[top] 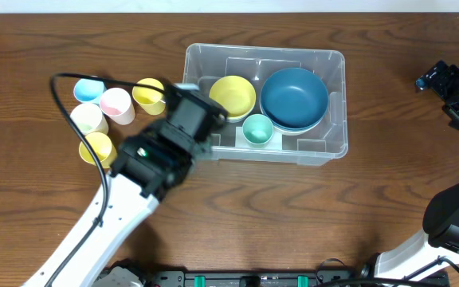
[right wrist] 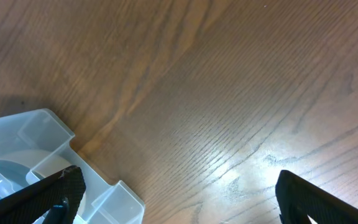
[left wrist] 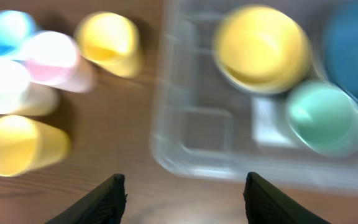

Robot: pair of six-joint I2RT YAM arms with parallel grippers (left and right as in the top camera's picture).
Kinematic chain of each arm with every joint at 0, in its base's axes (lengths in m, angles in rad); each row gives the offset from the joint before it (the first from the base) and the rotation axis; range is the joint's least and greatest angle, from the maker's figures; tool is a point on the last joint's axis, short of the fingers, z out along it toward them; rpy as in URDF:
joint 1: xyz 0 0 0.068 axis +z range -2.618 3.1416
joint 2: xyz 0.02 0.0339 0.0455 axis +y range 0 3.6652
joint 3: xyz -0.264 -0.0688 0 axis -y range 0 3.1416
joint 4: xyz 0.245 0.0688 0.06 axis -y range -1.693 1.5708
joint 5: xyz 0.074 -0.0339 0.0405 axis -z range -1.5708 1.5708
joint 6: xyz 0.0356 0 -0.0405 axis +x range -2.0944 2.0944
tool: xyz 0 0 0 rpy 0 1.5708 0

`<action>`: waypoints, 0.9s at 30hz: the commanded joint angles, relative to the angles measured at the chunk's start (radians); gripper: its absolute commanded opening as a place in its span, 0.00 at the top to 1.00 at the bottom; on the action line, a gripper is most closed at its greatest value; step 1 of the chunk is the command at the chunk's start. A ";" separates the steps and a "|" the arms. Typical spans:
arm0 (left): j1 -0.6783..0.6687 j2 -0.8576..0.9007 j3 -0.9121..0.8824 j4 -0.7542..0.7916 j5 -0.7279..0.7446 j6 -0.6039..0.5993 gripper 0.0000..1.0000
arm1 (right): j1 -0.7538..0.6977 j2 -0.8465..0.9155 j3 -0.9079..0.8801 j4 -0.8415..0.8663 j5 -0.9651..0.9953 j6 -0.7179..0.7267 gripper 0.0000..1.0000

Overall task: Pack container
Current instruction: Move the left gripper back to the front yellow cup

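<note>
The container [top: 263,50] is a large clear bin at the table's middle. It holds a yellow bowl [top: 232,96], a blue bowl [top: 294,97] and a mint cup [top: 257,129]. My left gripper [top: 188,100] hovers over the bin's left edge. In the blurred left wrist view it [left wrist: 185,193] is open and empty above the wood just in front of the bin's near corner [left wrist: 166,146]. My right gripper [top: 453,92] is at the far right, open and empty [right wrist: 179,186] over bare table, with a bin corner [right wrist: 42,134] at its left.
Several cups stand left of the bin: blue [top: 88,89], pink [top: 116,104], yellow [top: 148,94], cream [top: 88,118] and a second yellow one [top: 96,147]. A black cable [top: 62,104] loops over them from my left arm.
</note>
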 commanded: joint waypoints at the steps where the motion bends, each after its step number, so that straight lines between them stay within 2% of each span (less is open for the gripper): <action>1: 0.106 0.039 0.004 0.047 -0.089 0.045 0.38 | -0.002 -0.007 -0.002 -0.001 0.002 0.011 0.01; 8: 0.294 0.131 0.004 0.233 -0.069 0.135 0.38 | -0.002 -0.007 -0.002 -0.001 0.002 0.011 0.01; 13: 0.348 0.200 0.004 0.344 -0.066 0.237 0.32 | -0.002 -0.007 -0.002 -0.001 0.002 0.011 0.01; 17: 0.357 0.262 0.004 0.407 0.025 0.359 0.29 | -0.002 -0.007 -0.002 -0.001 0.002 0.011 0.01; 27: 0.359 0.398 0.004 0.423 0.035 0.364 0.26 | -0.002 -0.007 -0.002 -0.001 0.002 0.011 0.01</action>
